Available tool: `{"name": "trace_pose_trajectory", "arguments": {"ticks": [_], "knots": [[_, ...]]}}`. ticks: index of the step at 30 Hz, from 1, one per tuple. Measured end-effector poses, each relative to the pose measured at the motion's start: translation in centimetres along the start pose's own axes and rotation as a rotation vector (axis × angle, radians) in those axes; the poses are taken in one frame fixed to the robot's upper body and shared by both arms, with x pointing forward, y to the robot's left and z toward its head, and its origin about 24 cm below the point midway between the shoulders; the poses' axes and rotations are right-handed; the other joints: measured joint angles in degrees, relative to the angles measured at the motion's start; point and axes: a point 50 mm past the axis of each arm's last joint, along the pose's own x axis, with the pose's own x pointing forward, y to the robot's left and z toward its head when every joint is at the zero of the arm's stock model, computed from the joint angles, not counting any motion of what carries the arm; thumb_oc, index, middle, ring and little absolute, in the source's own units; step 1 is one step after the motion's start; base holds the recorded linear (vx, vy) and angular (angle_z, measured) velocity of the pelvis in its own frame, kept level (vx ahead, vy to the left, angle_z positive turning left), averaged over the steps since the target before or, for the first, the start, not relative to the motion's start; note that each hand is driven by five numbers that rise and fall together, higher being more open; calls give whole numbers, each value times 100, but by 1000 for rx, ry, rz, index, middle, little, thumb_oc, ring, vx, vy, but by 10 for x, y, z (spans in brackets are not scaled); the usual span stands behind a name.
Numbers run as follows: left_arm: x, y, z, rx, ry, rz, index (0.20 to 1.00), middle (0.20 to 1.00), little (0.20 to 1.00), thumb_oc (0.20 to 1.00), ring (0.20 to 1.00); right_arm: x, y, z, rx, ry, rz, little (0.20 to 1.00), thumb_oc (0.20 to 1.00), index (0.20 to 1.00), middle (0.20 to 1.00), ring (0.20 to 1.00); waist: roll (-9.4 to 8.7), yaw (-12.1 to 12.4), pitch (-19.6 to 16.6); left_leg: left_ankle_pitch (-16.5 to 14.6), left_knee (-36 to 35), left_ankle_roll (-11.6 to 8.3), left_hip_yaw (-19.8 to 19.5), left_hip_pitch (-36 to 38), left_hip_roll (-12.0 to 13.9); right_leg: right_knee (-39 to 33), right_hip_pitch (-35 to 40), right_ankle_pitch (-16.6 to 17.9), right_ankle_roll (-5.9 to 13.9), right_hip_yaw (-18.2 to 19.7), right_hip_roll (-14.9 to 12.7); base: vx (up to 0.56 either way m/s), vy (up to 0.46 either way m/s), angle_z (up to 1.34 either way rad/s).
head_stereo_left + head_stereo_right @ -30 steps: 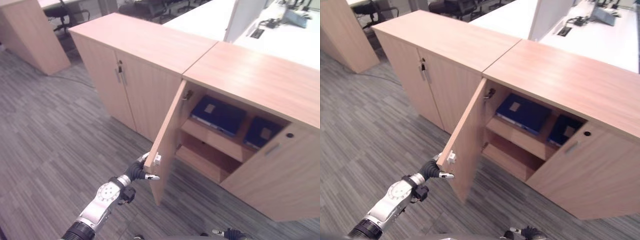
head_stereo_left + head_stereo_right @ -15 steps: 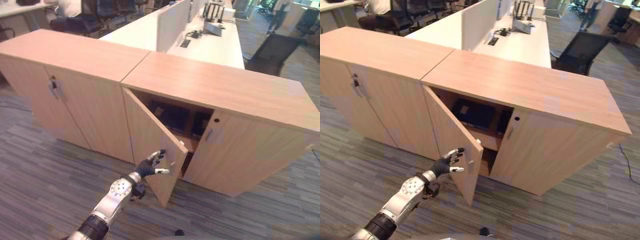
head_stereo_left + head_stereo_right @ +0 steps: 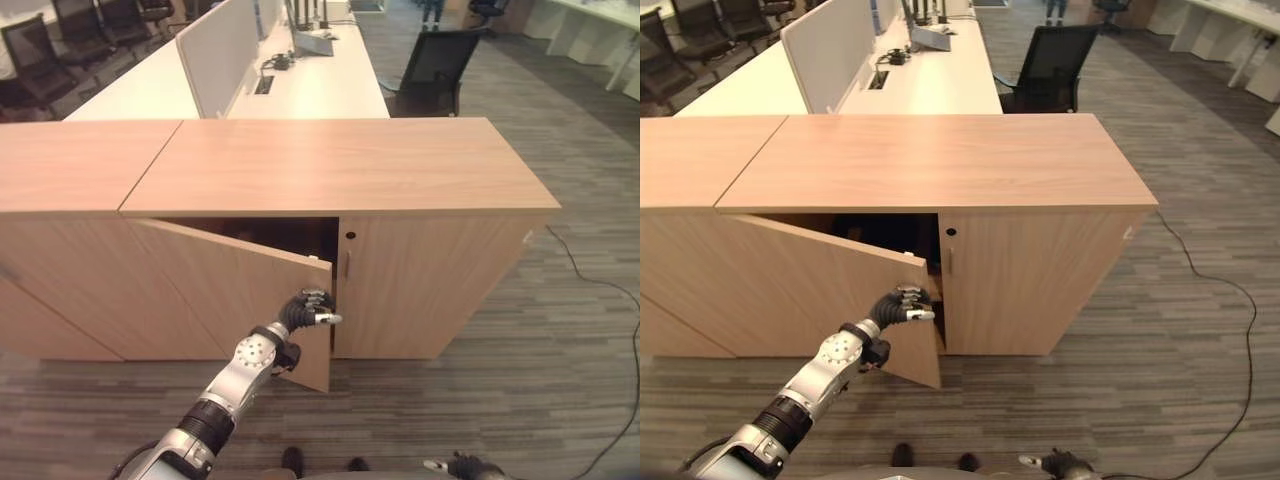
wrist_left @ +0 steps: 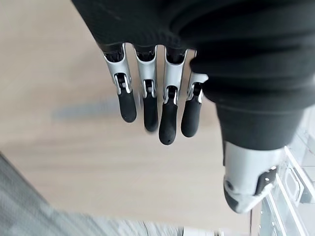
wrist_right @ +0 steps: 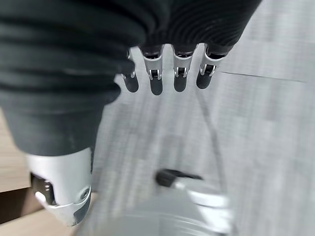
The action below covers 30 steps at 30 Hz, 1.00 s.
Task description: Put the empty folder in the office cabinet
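The wooden office cabinet [image 3: 340, 165] stands before me with its left door [image 3: 230, 290] almost closed, leaving a narrow dark gap [image 3: 295, 232] at the top. My left hand [image 3: 305, 308] is open, its straight fingers [image 4: 157, 108] resting against the door's outer face near the free edge. The inside of the cabinet is too dark to make out, and any folder there is hidden. My right hand [image 5: 162, 73] hangs open over the carpet, low at the front [image 3: 462, 466], holding nothing.
The cabinet's right door [image 3: 430, 280] is closed. A second matching cabinet [image 3: 60, 170] joins on the left. Behind them is a white desk [image 3: 300, 85] with a divider panel and a black chair [image 3: 435, 65]. Grey carpet lies in front and to the right.
The view has swung round to face the cabinet. The left door has gone from wide open to nearly closed under my left hand, hiding the blue folders on the shelf.
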Motion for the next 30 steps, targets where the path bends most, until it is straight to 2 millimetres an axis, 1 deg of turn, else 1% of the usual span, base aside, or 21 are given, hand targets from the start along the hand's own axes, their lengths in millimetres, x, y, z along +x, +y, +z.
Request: {"name": "trace_pose_trajectory", "arguments": {"ticks": [1, 2, 3, 4, 5, 7, 10, 11, 12, 14, 15, 16, 17, 18, 21, 23, 30], "knots": [[3, 8, -4, 19, 31, 34, 1000, 1000, 1000, 1000, 1000, 0, 0, -4, 0, 16, 2, 1000, 1000, 1000, 1000, 1000, 10, -7, -18, 91, -245, 78, 82, 164, -37, 1, 15, -17, 67, -30, -65, 30, 143, -32], [5, 22, -11, 30, 83, 90, 1000, 1000, 1000, 1000, 1000, 0, -1, -3, 0, 14, 0, 1000, 1000, 1000, 1000, 1000, 38, -46, -40, 89, -233, 98, 138, 180, -70, 1, 36, -26, 185, -55, -122, 14, 114, -24], [3, 30, -13, 39, 98, 131, 1000, 1000, 1000, 1000, 1000, 0, -1, -1, 0, 4, 2, 1000, 1000, 1000, 1000, 1000, 53, -68, -62, 63, -216, 119, 195, 181, -96, 1, 20, -27, 211, -100, -177, 18, 148, -17], [0, 46, -12, 59, 103, 178, 1000, 1000, 1000, 1000, 1000, 0, -1, 1, 0, 2, 2, 1000, 1000, 1000, 1000, 1000, 66, -139, -64, 58, -217, 142, 218, 196, -151, -1, 9, -5, 221, -109, -228, 14, 114, -14], [-1, 62, -16, 82, 142, 222, 1000, 1000, 1000, 1000, 1000, 0, -2, 0, 4, 5, 1, 1000, 1000, 1000, 1000, 1000, 98, -170, -72, 58, -216, 176, 257, 260, -164, 0, 69, -19, 242, -98, -251, 6, 96, -6], [-5, 78, -21, 92, 181, 285, 1000, 1000, 1000, 1000, 1000, 0, -3, 0, 12, 5, -1, 1000, 1000, 1000, 1000, 1000, 174, -163, -147, 9, -214, 188, 278, 321, -176, -1, 128, -77, 296, -96, -265, 2, 90, -6], [-7, 91, -27, 100, 226, 341, 1000, 1000, 1000, 1000, 1000, 0, -5, 0, 28, 6, -6, 1000, 1000, 1000, 1000, 1000, 262, -156, -220, -7, -218, 182, 315, 332, -185, -1, 121, -67, 272, -72, -268, 3, 82, -6], [-11, 98, -40, 98, 295, 377, 1000, 1000, 1000, 1000, 1000, 0, -5, 3, 29, -1, -5, 1000, 1000, 1000, 1000, 1000, 323, -156, -282, -28, -248, 161, 343, 346, -170, 0, 118, -90, 292, -35, -257, 10, 74, -16], [-14, 100, -46, 97, 323, 390, 1000, 1000, 1000, 1000, 1000, 0, -6, 3, 29, 0, -6, 1000, 1000, 1000, 1000, 1000, 347, -155, -310, -67, -257, 132, 376, 347, -156, 0, 108, -101, 299, -7, -249, 9, 66, -16], [-14, 101, -47, 98, 331, 396, 1000, 1000, 1000, 1000, 1000, 0, -5, 1, 29, 4, -5, 1000, 1000, 1000, 1000, 1000, 348, -154, -319, -85, -266, 117, 378, 347, -150, 1, 102, -101, 298, -3, -241, 3, 59, -5], [-15, 104, -50, 99, 355, 409, 1000, 1000, 1000, 1000, 1000, 0, -6, 1, 29, 5, -5, 1000, 1000, 1000, 1000, 1000, 337, -157, -340, -85, -266, 117, 378, 346, -145, 1, 98, -101, 298, 0, -237, -1, 73, -4], [-14, 113, -49, 103, 386, 440, 1000, 1000, 1000, 1000, 1000, 0, -5, -1, 29, 10, -5, 1000, 1000, 1000, 1000, 1000, 291, -155, -382, -86, -266, 117, 392, 340, -139, 1, 84, -105, 290, 8, -235, 1, 75, -5], [-13, 116, -47, 107, 387, 448, 1000, 1000, 1000, 1000, 1000, 0, -5, -1, 29, 11, -5, 1000, 1000, 1000, 1000, 1000, 273, -157, -404, -86, -266, 117, 400, 320, -139, 2, 60, -118, 270, 15, -236, -1, 104, -10], [-11, 122, -41, 119, 375, 460, 1000, 1000, 1000, 1000, 1000, 0, -5, -1, 29, 10, -5, 1000, 1000, 1000, 1000, 1000, 246, -156, -424, -84, -260, 117, 437, 280, -141, 3, 3, -107, 284, 26, -245, -1, 67, -11], [-13, 131, -39, 113, 389, 485, 1000, 1000, 1000, 1000, 1000, 0, -4, -5, 28, 18, -1, 1000, 1000, 1000, 1000, 1000, 207, -172, -452, -71, -238, 158, 489, 292, -147, 6, -1, -88, 315, 55, -256, -4, 37, -8], [-12, 134, -35, 106, 377, 495, 1000, 1000, 1000, 1000, 1000, 0, -3, -7, 28, 23, 1, 1000, 1000, 1000, 1000, 1000, 166, -169, -448, -72, -234, 162, 523, 291, -147, 6, -7, -88, 316, 66, -258, -3, 33, -3], [-9, 140, -26, -48, 324, 561, 1000, 1000, 1000, 1000, 1000, 0, -3, -5, 26, 15, 1, 1000, 1000, 1000, 1000, 1000, 101, -169, -432, -87, -220, 159, 572, 286, -147, 5, -33, -88, 316, 108, -258, 2, 20, -3]]}}
